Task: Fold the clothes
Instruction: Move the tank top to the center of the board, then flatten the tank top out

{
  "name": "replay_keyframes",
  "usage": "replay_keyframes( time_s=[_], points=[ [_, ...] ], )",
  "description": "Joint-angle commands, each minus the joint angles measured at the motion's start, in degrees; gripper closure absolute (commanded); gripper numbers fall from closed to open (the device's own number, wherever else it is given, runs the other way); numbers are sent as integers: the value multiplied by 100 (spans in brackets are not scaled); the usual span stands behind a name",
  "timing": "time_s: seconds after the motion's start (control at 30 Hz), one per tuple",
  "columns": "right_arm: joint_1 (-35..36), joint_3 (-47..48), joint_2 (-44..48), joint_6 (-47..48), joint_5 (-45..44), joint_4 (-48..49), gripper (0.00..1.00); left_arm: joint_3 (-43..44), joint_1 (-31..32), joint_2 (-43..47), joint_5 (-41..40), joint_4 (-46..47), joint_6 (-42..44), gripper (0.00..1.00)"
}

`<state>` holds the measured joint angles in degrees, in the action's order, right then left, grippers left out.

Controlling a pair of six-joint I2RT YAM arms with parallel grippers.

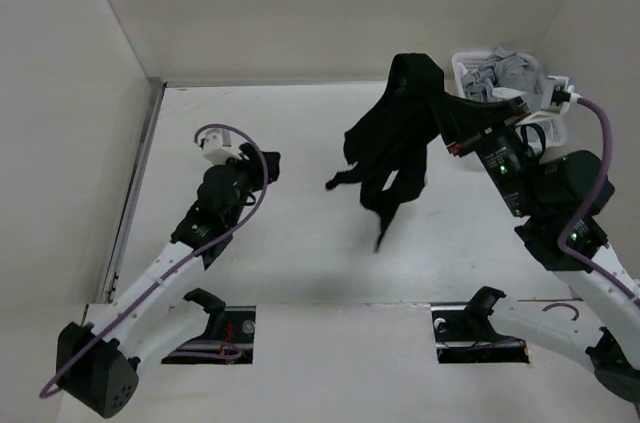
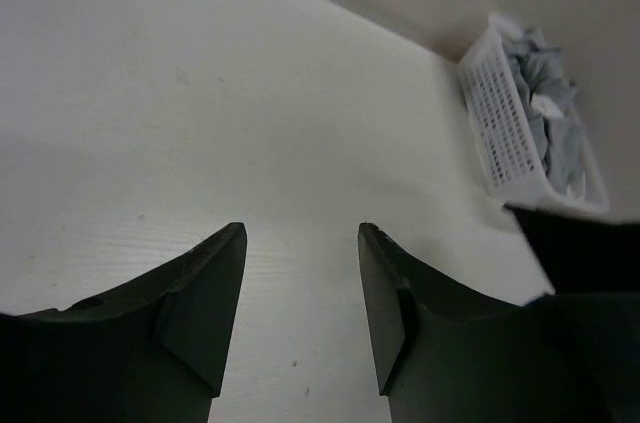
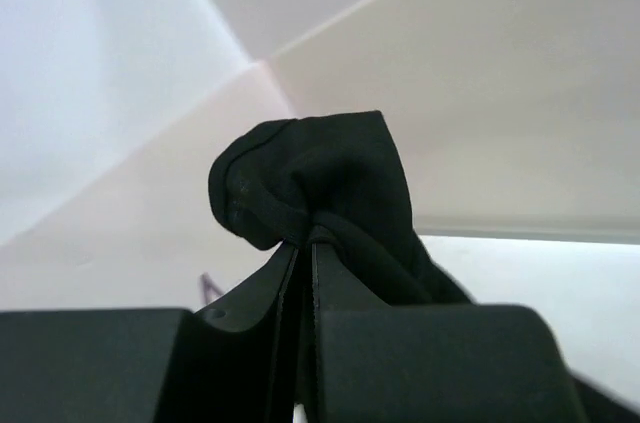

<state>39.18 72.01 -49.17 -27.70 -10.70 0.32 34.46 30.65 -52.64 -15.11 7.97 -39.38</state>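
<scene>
The left hand [image 2: 300,233] hovers left of the surface's [image 1: 280,243] centre, fingers apart and empty, likely ready to take a hem. Right of centre, toward the far edge, the shirt [image 1: 390,143] hangs bunched in the air. The right hand [image 3: 305,243] is clamped on one fold, probably lifting it so it drops open. The basket [image 1: 462,67] crowds the far right corner; the middle and near edge offer spreading room.

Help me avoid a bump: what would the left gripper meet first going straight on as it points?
Probably bare table; the left gripper aims wide of the basket, though depth is unclear.
</scene>
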Motion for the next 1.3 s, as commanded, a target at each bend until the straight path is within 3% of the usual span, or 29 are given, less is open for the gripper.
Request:
replay_keyframes(
  time_s=[0.0, 0.1, 0.17, 0.27, 0.4, 0.47, 0.6, 0.7, 0.77, 0.8, 0.9, 0.97, 1.1, 1.27],
  points=[
    [803, 262, 118, 318, -809, 73, 92, 281, -484, 578, -80, -532, -185, 53],
    [1245, 34, -180, 248, -987, 214, 91, 307, -968, 843, 87, -831, -211, 53],
    [1158, -238, -539, -58, -900, 302, 91, 290, -1240, 896, 280, -937, -255, 53],
    [606, -722, -1294, -524, -313, 705, 90, 202, -1461, 896, 447, -981, -351, 53],
    [-597, -1101, -2848, -833, 1014, 2180, 89, 88, -1523, 704, 430, -964, -422, 54],
    [-1213, -682, -3832, -1069, 1577, 2569, 85, 53, -1462, 554, 413, -955, -396, 54],
    [-1909, 593, -5014, -1738, 2054, 2070, 71, -70, -1391, 316, 386, -1121, -299, 55],
    [-1980, 658, -4840, -1564, 1757, 1570, 54, -211, -1155, 290, 325, -1402, -97, 58],
    [-1954, 264, -4481, -1327, 1450, 1314, 50, -334, -866, 316, 106, -1700, 35, 61],
    [-1954, -96, -4244, -1212, 1256, 1243, 52, -404, -673, 342, -51, -1867, 61, 62],
    [-1560, -1317, -3549, -1053, 1044, 1164, 81, -632, -223, 447, -692, -2438, 9, 69],
    [-1182, -2108, -3162, -1123, 956, 1146, 93, -782, -100, 527, -1010, -2738, -157, 74],
    [-461, -3305, -2529, -1211, 482, 1129, 94, -914, -143, 221, -845, -2652, -474, 77],
    [93, -3930, -2097, -1246, 411, 1120, 90, -844, -231, -623, -686, -2195, -440, 72]
  ],
)
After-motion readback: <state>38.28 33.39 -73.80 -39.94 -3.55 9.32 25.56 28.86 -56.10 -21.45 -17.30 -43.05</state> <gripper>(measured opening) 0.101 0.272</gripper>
